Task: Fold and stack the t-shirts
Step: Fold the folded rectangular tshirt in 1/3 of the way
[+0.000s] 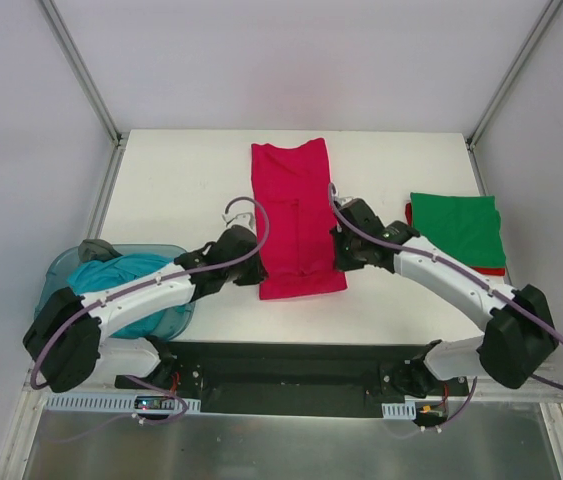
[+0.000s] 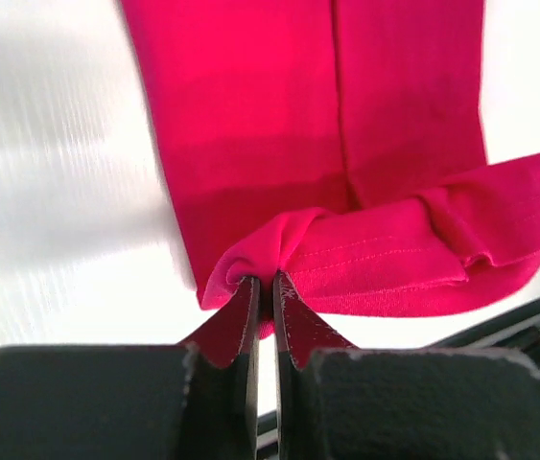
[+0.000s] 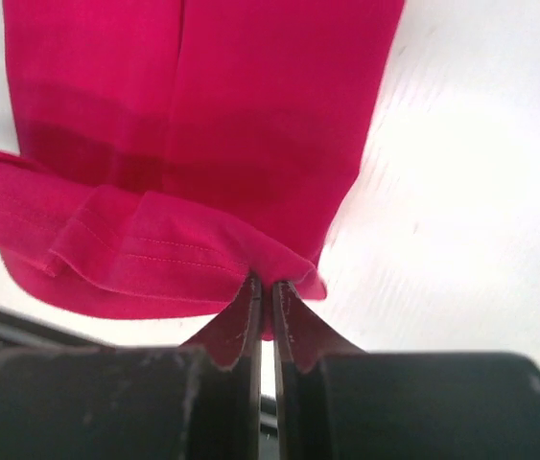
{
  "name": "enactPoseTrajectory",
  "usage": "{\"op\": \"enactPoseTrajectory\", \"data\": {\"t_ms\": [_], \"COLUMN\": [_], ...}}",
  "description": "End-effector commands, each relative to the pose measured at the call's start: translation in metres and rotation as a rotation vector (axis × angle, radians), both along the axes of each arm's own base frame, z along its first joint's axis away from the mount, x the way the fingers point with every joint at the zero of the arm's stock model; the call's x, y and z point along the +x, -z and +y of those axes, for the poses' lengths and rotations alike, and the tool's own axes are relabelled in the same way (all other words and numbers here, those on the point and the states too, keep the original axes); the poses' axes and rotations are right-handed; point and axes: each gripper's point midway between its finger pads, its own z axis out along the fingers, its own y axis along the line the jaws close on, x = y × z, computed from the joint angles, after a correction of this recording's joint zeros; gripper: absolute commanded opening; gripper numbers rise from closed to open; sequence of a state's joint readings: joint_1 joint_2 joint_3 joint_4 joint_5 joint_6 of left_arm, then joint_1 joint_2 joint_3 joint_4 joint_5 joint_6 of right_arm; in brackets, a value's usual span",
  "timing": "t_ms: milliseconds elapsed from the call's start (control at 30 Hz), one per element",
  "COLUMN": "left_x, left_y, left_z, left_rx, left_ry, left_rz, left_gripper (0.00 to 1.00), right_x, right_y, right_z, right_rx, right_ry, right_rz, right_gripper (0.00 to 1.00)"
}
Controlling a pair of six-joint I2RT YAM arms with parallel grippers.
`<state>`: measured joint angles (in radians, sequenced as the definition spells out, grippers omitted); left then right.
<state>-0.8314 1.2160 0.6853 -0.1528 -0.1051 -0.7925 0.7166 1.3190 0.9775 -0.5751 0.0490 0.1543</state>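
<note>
Snugly inside end effectors: red t-shirt

No lettering, label or number seems readable in any view.

The gripper is pinching the shirt by its bunched hem at 6 o'clock, the cloth lying toward 12 o'clock on the table.
</note>
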Motion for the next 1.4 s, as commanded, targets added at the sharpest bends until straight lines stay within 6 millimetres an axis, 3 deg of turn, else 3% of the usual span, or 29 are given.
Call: {"op": "enactPoseTrajectory", "data": {"t_ms": [0,300,533,900,1367], "left_x": [0.049,0.117,0.149,0.186,0.207], "left_y": [-0.037,-0.045,-0.039,-0.022,0.010], "left_z": [-0.015,-0.009,-0.003,0.007,0.016], "left_rx": [-0.053,-0.040,-0.040,-0.023,0.017], "left_ry": [0.059,0.030,0.002,-0.033,-0.081], "left_rz": [-0.133,-0.152,-0.128,-0.096,-0.006], "left_gripper": [0.00,0.00,0.00,0.00,0.00], "right_x": [0.061,0.132,0.177,0.218,0.239], "right_y": [-0.027,-0.035,-0.035,-0.020,0.012], "right_z": [-0.006,0.004,0.011,0.009,0.014], "right_rx": [-0.065,-0.038,-0.062,-0.100,-0.106], "right_ry": [0.079,0.086,0.068,0.111,0.118], "right_rz": [-0.165,-0.210,-0.254,-0.275,-0.235], "right_gripper": [0.01,0.01,0.01,0.01,0.02]}}
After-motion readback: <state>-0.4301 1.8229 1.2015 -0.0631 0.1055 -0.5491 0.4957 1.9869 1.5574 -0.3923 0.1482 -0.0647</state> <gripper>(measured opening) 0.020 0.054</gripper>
